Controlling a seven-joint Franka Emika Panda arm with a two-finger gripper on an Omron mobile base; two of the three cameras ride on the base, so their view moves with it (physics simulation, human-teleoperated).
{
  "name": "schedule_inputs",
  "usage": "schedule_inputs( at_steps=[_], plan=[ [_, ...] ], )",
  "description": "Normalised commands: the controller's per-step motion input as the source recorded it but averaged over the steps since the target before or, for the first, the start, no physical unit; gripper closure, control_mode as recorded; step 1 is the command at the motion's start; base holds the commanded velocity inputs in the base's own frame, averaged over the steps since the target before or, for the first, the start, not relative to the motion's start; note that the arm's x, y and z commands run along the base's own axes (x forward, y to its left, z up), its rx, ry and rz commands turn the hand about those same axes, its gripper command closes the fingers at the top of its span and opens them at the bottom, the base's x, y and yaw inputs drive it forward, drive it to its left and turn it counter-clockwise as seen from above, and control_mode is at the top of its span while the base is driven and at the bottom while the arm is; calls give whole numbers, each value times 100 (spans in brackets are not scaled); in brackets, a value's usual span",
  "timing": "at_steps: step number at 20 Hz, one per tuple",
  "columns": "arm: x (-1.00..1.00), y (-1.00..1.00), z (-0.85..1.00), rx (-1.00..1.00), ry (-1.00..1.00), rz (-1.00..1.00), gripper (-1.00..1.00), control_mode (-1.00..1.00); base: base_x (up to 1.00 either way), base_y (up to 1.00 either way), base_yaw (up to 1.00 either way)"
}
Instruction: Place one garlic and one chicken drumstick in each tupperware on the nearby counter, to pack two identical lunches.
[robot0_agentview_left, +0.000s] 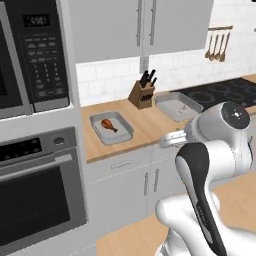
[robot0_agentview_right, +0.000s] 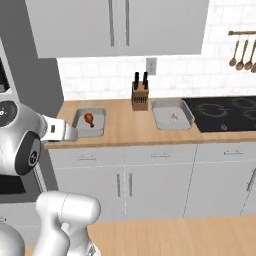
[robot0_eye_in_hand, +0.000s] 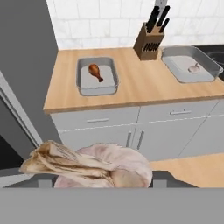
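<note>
Kitchen surface (robot0_eye_in_hand: 131, 87) is carrying two trays: left tray (robot0_eye_in_hand: 97, 76) holding a drumstick (robot0_eye_in_hand: 95, 71), right tray (robot0_eye_in_hand: 189, 63) a garlic (robot0_eye_in_hand: 194, 68). End effector (robot0_eye_in_hand: 103, 181) is gripping another garlic (robot0_eye_in_hand: 105, 166), undelivered.

we can read no words, brands or numbers anywhere: the microwave (robot0_agentview_left: 37, 55) has a small display and rows of keypad buttons, and the oven (robot0_agentview_left: 35, 185) below it has a dark control strip, but their markings are too blurred to make out.
</note>
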Motion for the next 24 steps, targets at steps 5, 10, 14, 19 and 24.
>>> schedule_inputs(
  at_steps=[5, 10, 14, 19, 24],
  plan=[
    [0, 0, 0, 0, 0, 0, 100, 100, 16, -21, 14],
    [0, 0, 0, 0, 0, 0, 100, 100, 28, -39, 6],
    [0, 0, 0, 0, 0, 0, 100, 100, 64, 1, -2],
    [0, 0, 0, 0, 0, 0, 100, 100, 62, 11, 0],
    [12, 6, -5, 0, 1, 0, 100, -100, 53, 19, 0]
  ],
)
